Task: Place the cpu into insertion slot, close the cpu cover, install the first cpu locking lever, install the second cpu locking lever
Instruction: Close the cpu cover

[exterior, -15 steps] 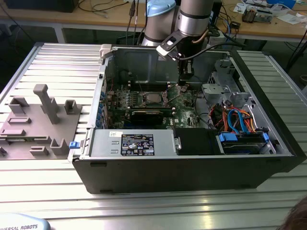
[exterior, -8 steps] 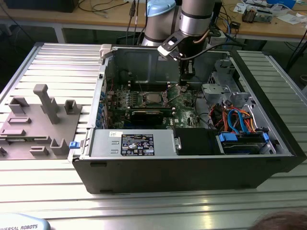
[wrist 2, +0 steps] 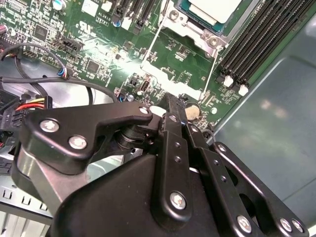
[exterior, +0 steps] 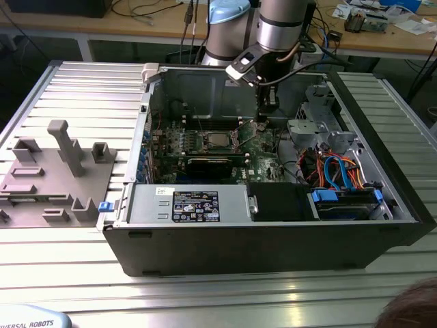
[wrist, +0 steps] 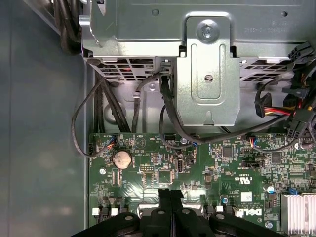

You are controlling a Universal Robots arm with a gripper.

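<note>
The cpu lies with its silver top up in the insertion slot, whose frame is silvery metal. In the exterior view the cpu sits mid-board inside the open computer case. The cpu cover stands raised off the slot, and green board shows through its window. Two thin wire locking levers are lifted alongside it. My gripper is shut with nothing between its fingers, its tip just short of the cover's free edge. The gripper hangs over the green motherboard, on the exterior view's right of the slot.
Long black memory slots run beside the socket. A coin battery, black cables and a metal drive cage lie close to the gripper. A grey fixture tray rests outside the case. A person's head shows at the corner.
</note>
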